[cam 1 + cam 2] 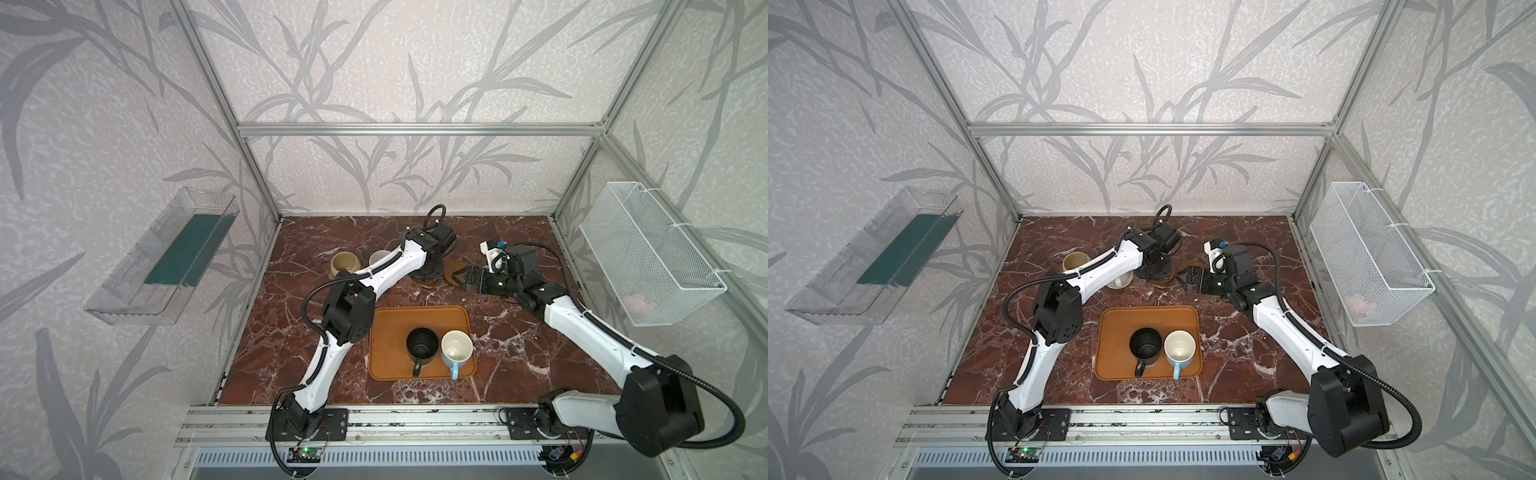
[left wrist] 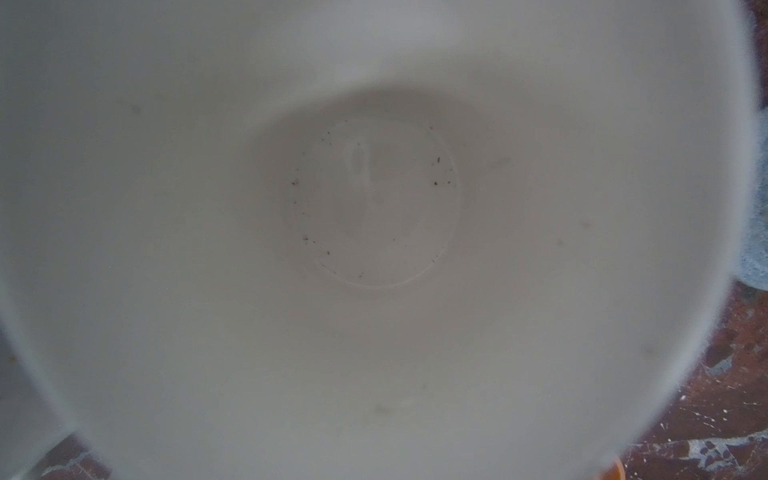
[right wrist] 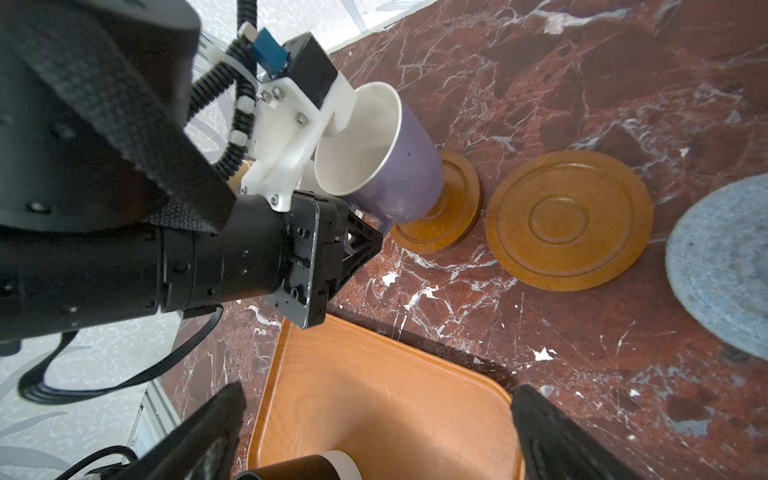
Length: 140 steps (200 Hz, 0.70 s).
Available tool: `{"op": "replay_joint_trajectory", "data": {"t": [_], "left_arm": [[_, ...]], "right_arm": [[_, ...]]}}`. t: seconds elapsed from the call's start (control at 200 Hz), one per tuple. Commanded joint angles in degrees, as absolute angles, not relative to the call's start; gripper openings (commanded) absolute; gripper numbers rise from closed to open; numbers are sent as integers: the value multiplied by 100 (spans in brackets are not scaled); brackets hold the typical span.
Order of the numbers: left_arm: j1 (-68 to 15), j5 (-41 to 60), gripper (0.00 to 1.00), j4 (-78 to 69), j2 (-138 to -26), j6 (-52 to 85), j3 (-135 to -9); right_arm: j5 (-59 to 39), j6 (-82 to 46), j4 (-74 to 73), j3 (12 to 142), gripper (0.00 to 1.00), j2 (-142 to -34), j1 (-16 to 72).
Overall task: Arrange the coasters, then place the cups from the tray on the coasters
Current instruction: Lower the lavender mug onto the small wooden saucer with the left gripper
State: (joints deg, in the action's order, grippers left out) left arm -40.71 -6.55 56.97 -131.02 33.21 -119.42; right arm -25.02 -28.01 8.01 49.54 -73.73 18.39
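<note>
Left claw (image 3: 358, 237) pinched the tilted purple mug (image 3: 401, 166) over a wooden coaster (image 3: 455, 208) near the worktop's (image 3: 540, 62) far edge, needing levelling and centring before release, while the right claw (image 1: 457, 277) hung spread, empty.

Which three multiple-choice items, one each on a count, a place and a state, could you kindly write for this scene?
1. Mugs on the orange-brown rounded tray: A) one B) two C) four.
2. The lavender ceramic mug touches: A) the tray B) a brown round wooden coaster C) the wire basket.
3. The right hand is: A) open B) shut on a mug C) shut on a coaster.
Answers: 1 B, the black mug and light blue mug stand there; 2 B, its base meets the disc; 3 A, its jaws stand wide apart.
</note>
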Motion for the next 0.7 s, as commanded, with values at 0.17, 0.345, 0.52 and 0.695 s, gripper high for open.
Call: {"op": "replay_joint_trajectory", "data": {"t": [0.17, 0.345, 0.52, 0.695], "left_arm": [[-4036, -762, 0, 5836, -13289, 3551, -12397], [-4036, -759, 0, 5858, -13367, 3580, -12432], [-4042, -618, 0, 5857, -13438, 3629, -12444], [-4047, -718, 0, 5877, -13427, 3646, -12394]], "right_arm": [[-2599, -2690, 850, 4917, 99, -7554, 1793], [-2645, -2670, 888, 4905, 99, -7585, 1776], [-2740, -2726, 825, 4879, 99, -7611, 1767], [-2729, -2733, 810, 4834, 99, -7537, 1767]]}}
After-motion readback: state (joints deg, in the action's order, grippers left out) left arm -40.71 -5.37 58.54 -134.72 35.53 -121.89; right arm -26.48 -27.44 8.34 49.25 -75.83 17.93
